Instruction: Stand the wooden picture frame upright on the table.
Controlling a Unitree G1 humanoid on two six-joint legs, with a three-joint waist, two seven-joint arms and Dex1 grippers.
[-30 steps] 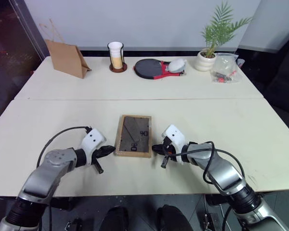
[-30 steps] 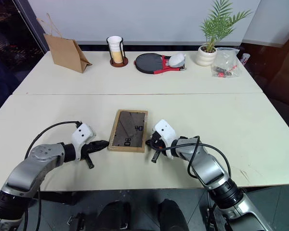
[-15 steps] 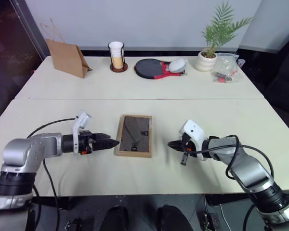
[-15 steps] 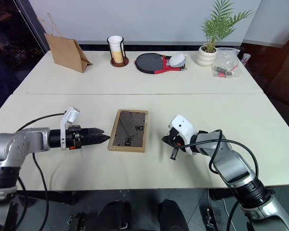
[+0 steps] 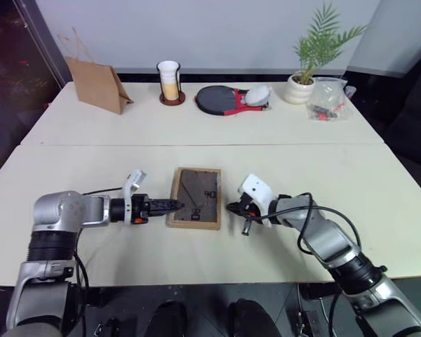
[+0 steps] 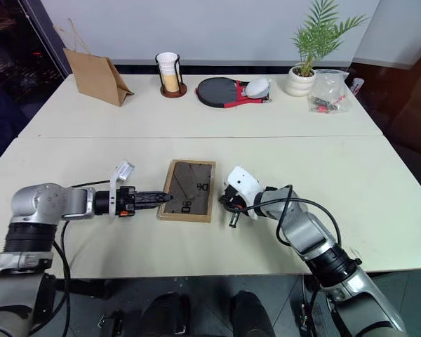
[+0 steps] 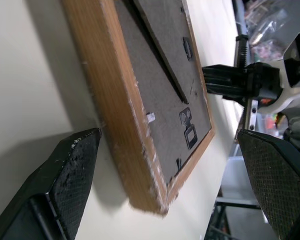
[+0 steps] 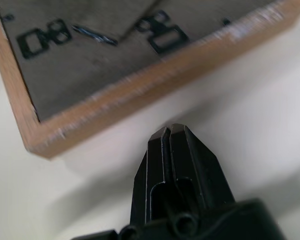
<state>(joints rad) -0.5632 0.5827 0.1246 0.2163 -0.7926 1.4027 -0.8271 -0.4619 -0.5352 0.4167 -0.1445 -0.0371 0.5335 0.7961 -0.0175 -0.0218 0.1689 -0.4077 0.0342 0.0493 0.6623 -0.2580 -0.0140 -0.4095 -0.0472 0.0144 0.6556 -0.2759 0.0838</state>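
Basically, wooden picture frame [image 5: 195, 197] lay face-down on the table [image 5: 379, 175]; we had the left tool [image 5: 175, 206] spread wide straddling its left edge for lifting, right tool [image 5: 231, 208] closed, empty, just off the opposite side.

Both arms are built of rounded silver-grey metal segments joined by black collars. A loose black cable loops along each forearm to the wrist. The left gripper [image 5: 177, 206], on the side of the wooden picture frame [image 5: 195, 197] nearer the brown paper bag, has a black body with a small orange-red mark and a white block standing on its wrist. Its fingers [image 7: 65, 185] are black wedges with fine cross-hatched pads. The right gripper [image 5: 231, 208], on the frame's opposite side, wears a white, rounded wrist housing; its black fingers [image 8: 177, 150] taper to a blunt point.
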